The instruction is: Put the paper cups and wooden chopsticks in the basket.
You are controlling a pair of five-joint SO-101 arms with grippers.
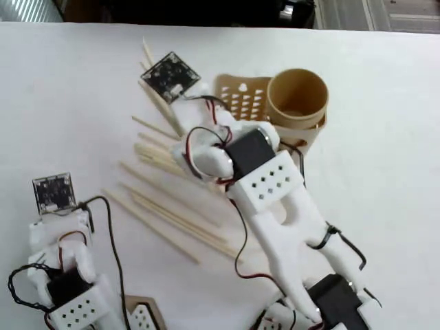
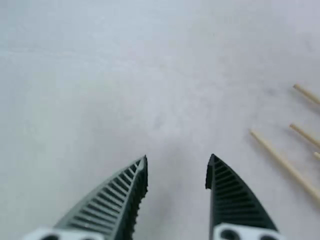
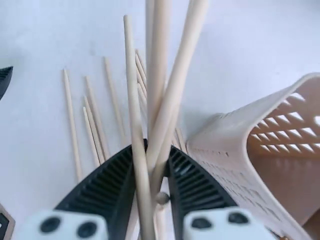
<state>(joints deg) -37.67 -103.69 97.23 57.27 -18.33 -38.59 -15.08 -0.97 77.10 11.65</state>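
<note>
Seen from above, a paper cup [image 1: 297, 97] sits in the basket [image 1: 240, 96], with loose wooden chopsticks [image 1: 172, 221] strewn on the counter [image 1: 385, 151] beside your right arm [image 1: 275, 206].
Left wrist view: your left hand [image 2: 177, 161] hangs fingers apart over the counter, chopstick ends off to one side. Right wrist view: your right hand [image 3: 155, 146] is clamped on a bundle of chopsticks [image 3: 159, 75], the basket's wall just beside its fingers.
</note>
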